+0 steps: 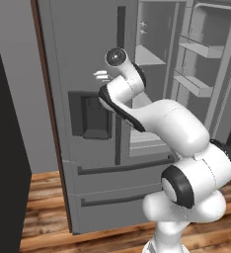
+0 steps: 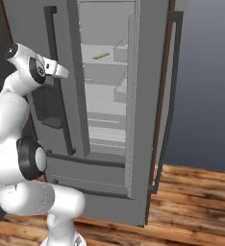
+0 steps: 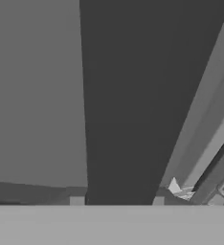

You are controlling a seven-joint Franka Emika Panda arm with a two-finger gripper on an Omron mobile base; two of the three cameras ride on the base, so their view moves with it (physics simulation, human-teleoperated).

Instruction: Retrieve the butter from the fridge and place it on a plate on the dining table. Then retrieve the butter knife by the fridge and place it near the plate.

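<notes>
**Fingers up against the fridge's left door, butter on a shelf inside**

Fingers sat at the upper left of the right base view, pointing at the closed left door of the fridge, just beside its long dark vertical handle. Whether they touched it: couldn't tell. In the left base view the fingers showed as pale prongs at upper centre, left of the wrist, against the grey door face above the dark dispenser panel. In the hand view the tips were barely visible at the bottom edge, with a wide dark band, apparently the handle, running up between them. The fingers looked spread, holding nothing.

Right door stood swung open; its inner bins were visible at upper right of the left base view. Fridge interior was exposed, white shelves showing.

Butter lay on an upper shelf, upper centre of the right base view: small yellow stick, lying flat, slightly angled. Well apart from the fingers.

Bottom drawers were closed. Wood floor ran across the bottom of both base views.
</notes>
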